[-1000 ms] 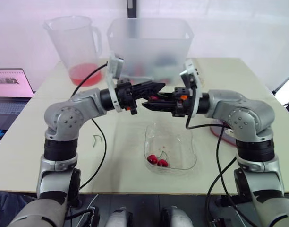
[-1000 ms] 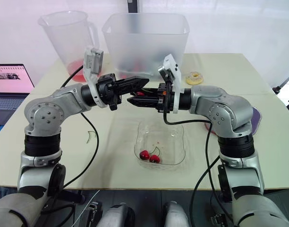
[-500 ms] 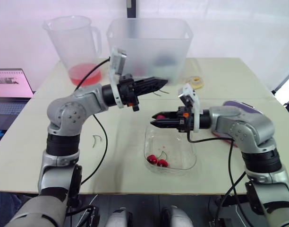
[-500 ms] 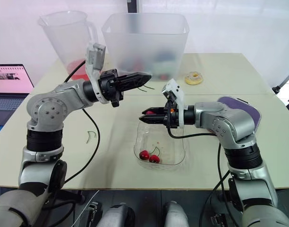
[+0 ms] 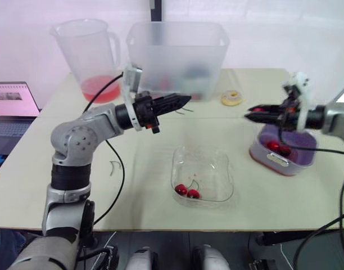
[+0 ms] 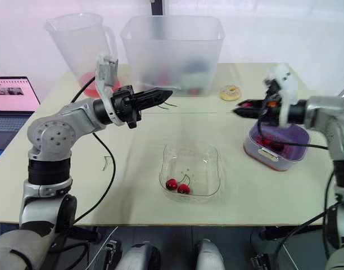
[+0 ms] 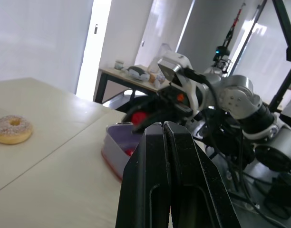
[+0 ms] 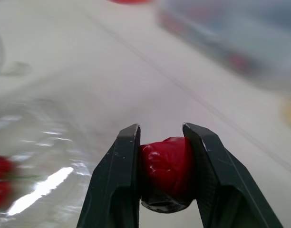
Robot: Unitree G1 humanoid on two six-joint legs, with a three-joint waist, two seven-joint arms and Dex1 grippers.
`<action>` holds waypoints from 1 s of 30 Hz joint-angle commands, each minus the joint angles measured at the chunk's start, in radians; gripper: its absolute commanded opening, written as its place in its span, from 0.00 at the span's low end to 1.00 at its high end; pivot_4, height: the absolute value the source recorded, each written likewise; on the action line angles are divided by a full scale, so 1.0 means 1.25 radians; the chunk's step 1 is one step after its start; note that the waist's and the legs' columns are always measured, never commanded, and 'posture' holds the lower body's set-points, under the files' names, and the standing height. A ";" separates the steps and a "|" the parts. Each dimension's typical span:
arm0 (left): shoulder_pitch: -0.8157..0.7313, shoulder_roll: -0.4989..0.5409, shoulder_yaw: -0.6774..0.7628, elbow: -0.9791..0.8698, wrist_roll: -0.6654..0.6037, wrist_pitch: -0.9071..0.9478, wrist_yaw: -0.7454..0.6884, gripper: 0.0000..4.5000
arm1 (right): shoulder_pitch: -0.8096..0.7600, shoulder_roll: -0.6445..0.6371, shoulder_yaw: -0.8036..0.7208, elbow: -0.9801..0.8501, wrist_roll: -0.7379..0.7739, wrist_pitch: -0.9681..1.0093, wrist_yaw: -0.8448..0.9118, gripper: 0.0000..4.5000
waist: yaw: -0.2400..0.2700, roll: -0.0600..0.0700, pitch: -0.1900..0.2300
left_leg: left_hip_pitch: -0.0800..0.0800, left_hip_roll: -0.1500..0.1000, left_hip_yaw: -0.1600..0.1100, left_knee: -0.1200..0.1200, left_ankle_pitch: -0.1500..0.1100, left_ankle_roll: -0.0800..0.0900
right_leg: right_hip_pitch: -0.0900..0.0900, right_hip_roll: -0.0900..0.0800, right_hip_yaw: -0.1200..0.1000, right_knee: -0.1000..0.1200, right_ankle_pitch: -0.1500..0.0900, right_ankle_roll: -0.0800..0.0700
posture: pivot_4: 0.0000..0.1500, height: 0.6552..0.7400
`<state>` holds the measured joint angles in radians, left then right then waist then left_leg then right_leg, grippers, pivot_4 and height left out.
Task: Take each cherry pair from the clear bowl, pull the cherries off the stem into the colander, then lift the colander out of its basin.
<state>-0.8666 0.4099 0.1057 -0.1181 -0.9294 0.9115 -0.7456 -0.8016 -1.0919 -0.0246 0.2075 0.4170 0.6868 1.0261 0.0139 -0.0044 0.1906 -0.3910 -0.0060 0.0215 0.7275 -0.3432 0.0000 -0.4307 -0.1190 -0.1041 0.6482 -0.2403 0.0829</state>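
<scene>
Carrying one plucked cherry point(image 8: 165, 166) to the colander point(image 5: 302, 151) is the step in hand. The right gripper point(image 5: 249, 115) pinches that cherry between its two fingers and hovers at the far right of the table point(image 5: 26, 169), just above the colander's left rim. The left gripper point(image 5: 183, 100) is well apart from it, left of centre, its fingers pressed together on what looks like the bare stem point(image 6: 171, 104), a thin green wisp jutting from the tips.

Judging from this, the next move calls for the right fingers to part over the colander, where two red cherries point(image 5: 276, 147) already lie, so the fruit drops inside and not onto the table. The left then needs to discard its stem, perhaps by the loose stem point(image 5: 116, 166) lying at the left. One cherry pair point(image 5: 188, 192) waits in the near part of the clear bowl point(image 5: 203, 152), so another pick and pull should follow before any lift.

The colander and its basin point(image 6: 262, 156) are hard to tell apart, and the right arm's cable crosses them. In the left wrist view the closed fingers hide the stem. The held stem carries no fruit.
</scene>
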 commanded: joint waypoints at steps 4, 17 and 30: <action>0.027 -0.007 0.025 -0.058 -0.023 -0.006 0.031 0.00 | -0.018 -0.032 0.073 0.218 -0.180 -0.177 0.031 0.31 | -0.003 0.000 0.000 | 0.000 0.000 0.000 0.000 0.000 0.000 | 0.000 0.000 0.000 -0.001 0.000 0.000 | 1.00 0.39; 0.063 0.001 0.024 -0.098 -0.032 -0.006 0.067 0.00 | -0.082 0.030 0.050 0.401 -0.260 -0.281 0.014 1.00 | -0.002 0.001 0.000 | 0.000 0.000 0.000 0.001 0.000 -0.001 | 0.000 0.000 0.000 0.000 0.000 0.000 | 1.00 0.39; 0.145 0.082 0.099 -0.139 -0.058 0.036 0.134 0.00 | -0.199 0.022 -0.090 -0.019 0.111 0.154 0.286 1.00 | -0.001 0.001 0.001 | 0.000 0.001 -0.001 0.001 0.000 -0.001 | 0.000 0.000 0.000 0.000 0.000 0.000 | 1.00 0.39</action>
<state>-0.6968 0.4880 0.1834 -0.2364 -0.9695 0.9391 -0.5996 -1.0131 -1.0615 -0.0815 0.2751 0.4515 0.8022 1.3455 0.0121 -0.0027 0.1915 -0.3909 -0.0049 0.0195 0.7283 -0.3429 -0.0009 -0.4303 -0.1191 -0.1047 0.6477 -0.2403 0.0829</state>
